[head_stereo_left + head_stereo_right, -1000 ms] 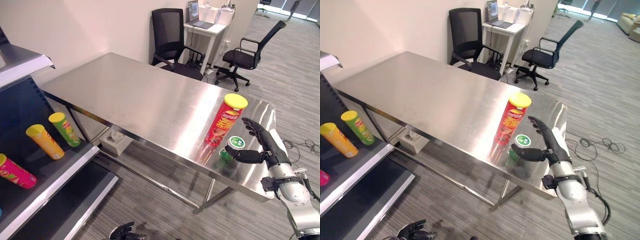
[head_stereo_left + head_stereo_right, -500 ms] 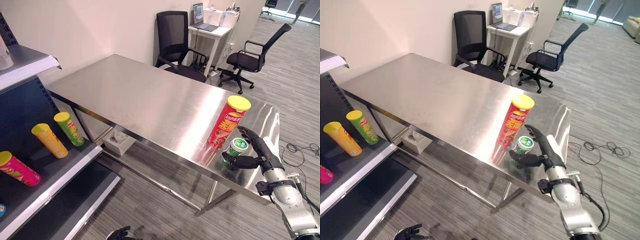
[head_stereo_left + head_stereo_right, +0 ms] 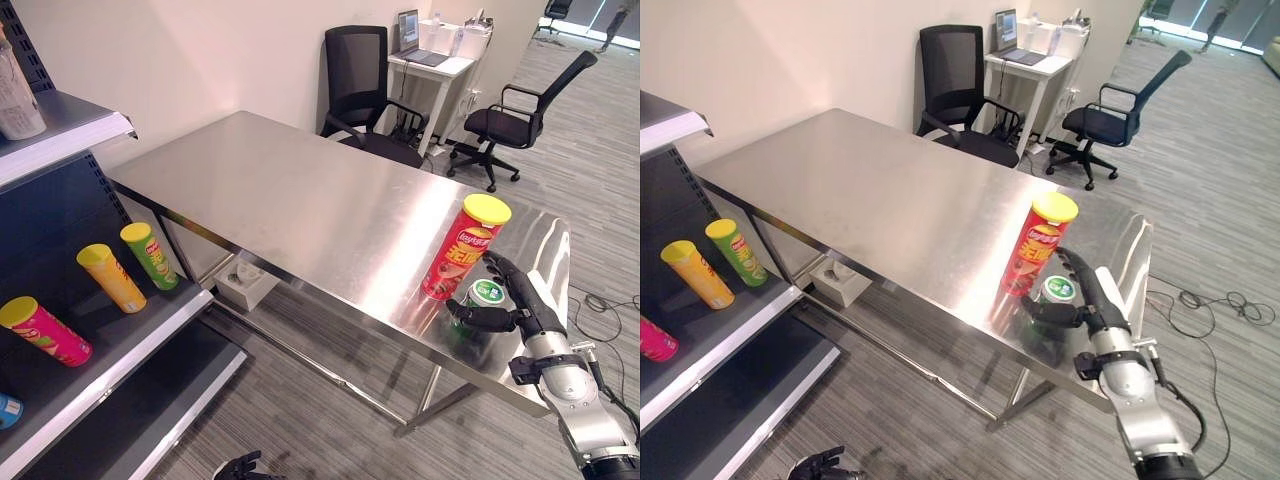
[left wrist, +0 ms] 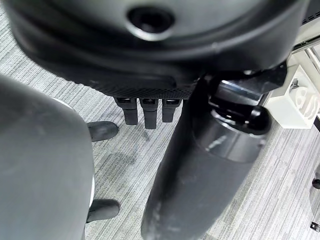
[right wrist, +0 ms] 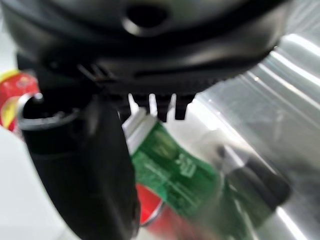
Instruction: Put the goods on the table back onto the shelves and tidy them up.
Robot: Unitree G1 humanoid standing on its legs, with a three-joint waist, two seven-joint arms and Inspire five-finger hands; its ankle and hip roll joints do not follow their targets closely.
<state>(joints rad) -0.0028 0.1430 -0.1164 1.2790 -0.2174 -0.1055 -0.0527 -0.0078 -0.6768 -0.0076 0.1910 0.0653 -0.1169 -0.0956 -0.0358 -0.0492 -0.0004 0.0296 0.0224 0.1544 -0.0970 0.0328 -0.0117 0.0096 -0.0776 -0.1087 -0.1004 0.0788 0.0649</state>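
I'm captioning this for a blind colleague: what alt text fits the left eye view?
The robot's right hand reaches round a short green can beside a tall red chip canister on a steel table. Yellow, green and pink canisters stand on a shelf at left.

Two head eyes angled down on one steel table [image 3: 300,210]; wrist cameras close behind each hand.

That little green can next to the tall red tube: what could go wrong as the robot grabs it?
The right hand is still open round the green can, which stands very near the red tube; a finger could knock the tall tube over. Both stand close to the table edge, so a bumped tube might roll onto the floor. If the thumb grip is loose, the can could slip.
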